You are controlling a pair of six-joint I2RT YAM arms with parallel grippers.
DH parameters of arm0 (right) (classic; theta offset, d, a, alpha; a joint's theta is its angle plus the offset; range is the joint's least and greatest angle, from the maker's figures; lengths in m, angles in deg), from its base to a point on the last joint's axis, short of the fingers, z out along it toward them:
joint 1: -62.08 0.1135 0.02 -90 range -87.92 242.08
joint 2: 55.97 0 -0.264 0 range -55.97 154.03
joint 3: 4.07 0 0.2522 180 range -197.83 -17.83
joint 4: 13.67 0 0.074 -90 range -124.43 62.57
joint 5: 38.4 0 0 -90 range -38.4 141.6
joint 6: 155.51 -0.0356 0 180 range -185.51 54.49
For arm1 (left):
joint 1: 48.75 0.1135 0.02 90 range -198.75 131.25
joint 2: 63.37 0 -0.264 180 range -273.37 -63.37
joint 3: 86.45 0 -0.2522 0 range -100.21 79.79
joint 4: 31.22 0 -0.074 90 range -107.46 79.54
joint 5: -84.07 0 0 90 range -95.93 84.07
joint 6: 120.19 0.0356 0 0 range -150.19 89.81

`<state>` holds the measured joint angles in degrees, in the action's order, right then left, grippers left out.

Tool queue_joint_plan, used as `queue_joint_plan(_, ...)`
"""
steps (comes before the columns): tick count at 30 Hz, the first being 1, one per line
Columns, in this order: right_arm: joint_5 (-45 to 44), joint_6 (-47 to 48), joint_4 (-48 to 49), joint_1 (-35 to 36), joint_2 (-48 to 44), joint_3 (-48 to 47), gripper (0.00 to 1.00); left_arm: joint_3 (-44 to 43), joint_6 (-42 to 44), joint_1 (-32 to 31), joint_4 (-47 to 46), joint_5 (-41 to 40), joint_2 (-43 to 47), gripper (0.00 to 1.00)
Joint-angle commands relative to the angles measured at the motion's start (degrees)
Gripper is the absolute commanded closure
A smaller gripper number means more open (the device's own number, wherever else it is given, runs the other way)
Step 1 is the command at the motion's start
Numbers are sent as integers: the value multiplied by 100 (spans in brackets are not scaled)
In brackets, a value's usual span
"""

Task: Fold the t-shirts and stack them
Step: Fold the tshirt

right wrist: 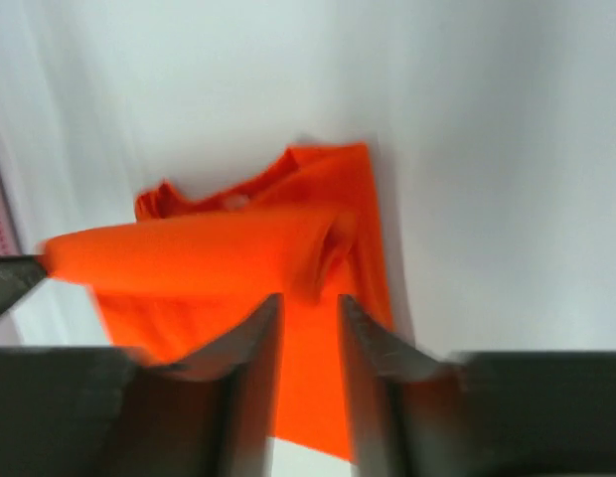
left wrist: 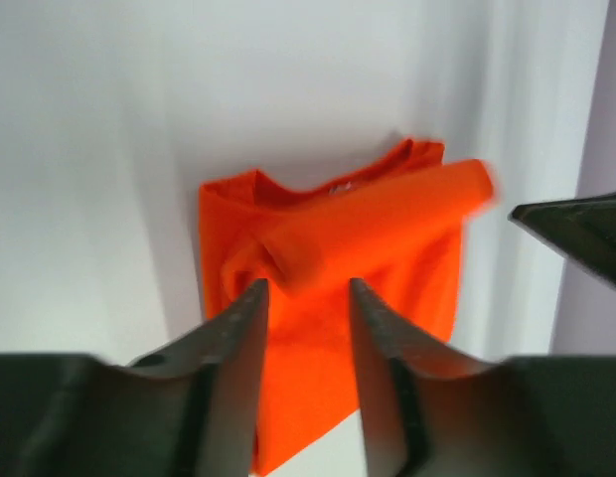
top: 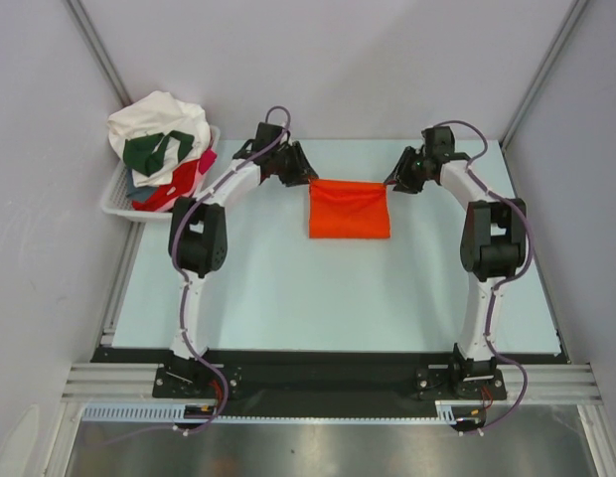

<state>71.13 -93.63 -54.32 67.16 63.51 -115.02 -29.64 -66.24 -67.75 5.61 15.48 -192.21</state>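
In the upper middle of the top view, the orange t-shirt lies on the pale blue table, folded into a compact rectangle. Its far edge is raised from the surface and stretched in a straight band between the two arms. The left pincer is opening at the left end of this band, and the right pincer is opening at the right end. In the left wrist view, the lifted fold runs from between the fingers toward the right of the frame as a slightly blurred roll. The rest of the shirt lies flat under it, and the neck opening is at the top of the frame. The right wrist view shows the same roll running toward the left of the frame, with its bunched end just above the fingers.

At the upper left of the top view, a white slatted basket stands at the table's corner. It holds a loose heap: a white shirt on top, a dark green shirt below it, a red shirt at the front and a pink shirt at the right side.
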Motion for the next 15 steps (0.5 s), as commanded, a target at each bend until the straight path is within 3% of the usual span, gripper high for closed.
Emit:
queue_joint_plan(1,86,-255,360,-148,479,-590,52,-868,-148,178,75,21,-517,51)
queue_joint_plan(2,121,-282,482,-157,506,-634,34,-1035,-122,178,127,65,-633,33)
queue_joint_plan(3,156,-282,588,-165,454,-513,23,-1350,-17,187,188,56,-756,24)
queue_joint_plan(4,226,-291,728,-174,392,-381,17,-1414,36,187,215,-13,-801,16)
queue_joint_plan(5,270,-291,1078,-183,296,-223,16,-1406,89,178,215,-84,-766,14)
queue_joint_plan(10,367,-89,1731,-183,-179,709,24,-459,415,134,-433,-102,-222,14)
queue_joint_plan(15,771,218,2012,-165,31,798,40,87,547,2,-900,12,-54,26)
